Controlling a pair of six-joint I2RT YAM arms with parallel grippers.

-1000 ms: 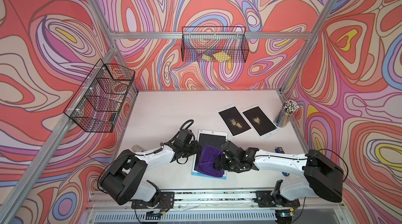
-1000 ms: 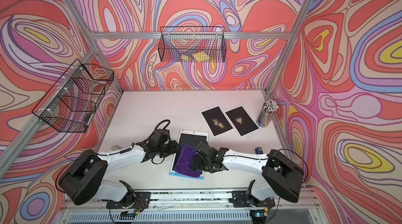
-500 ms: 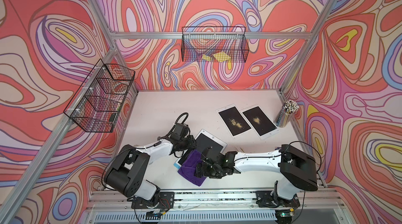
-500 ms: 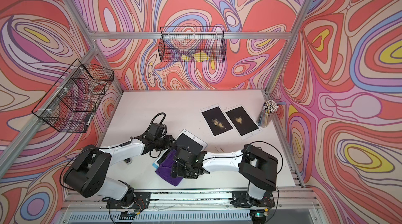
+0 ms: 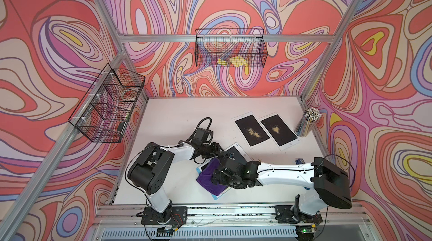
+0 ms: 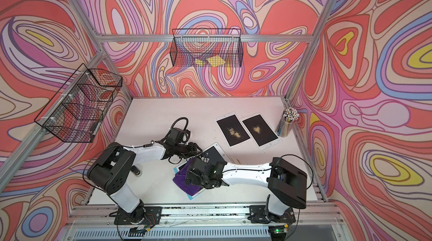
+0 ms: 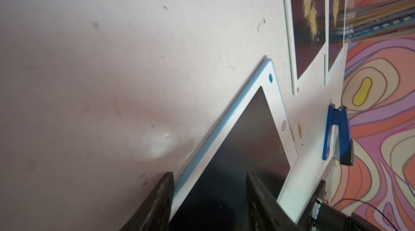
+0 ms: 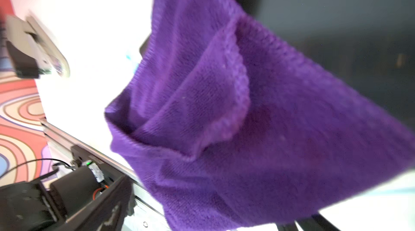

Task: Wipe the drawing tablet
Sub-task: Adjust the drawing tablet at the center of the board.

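Within the last second the drawing tablet (image 5: 235,155) has swung out of square. It lay with its sides parallel to the front edge of the surface (image 5: 175,115); now it sits skewed near the middle of that edge, one corner pointing toward it. The purple cloth (image 5: 207,176) has slid with the sweep and covers the tablet's front-left end, spilling over the rim onto the surface, while the far half of the dark screen lies bare. The right hand (image 5: 217,177) sits on top of the cloth. Its wrist view is filled with purple folds, but its fingers are wide apart, not pinching fabric. The left hand (image 7: 208,182) is at the tablet's left long rim with its fingers apart and clamped on nothing, one over the screen and one over the surface just outside the blue rim. The stroke seems to have dragged the tablet rather than rubbed across it, so it probably needs firmer pinning before another pass counts.
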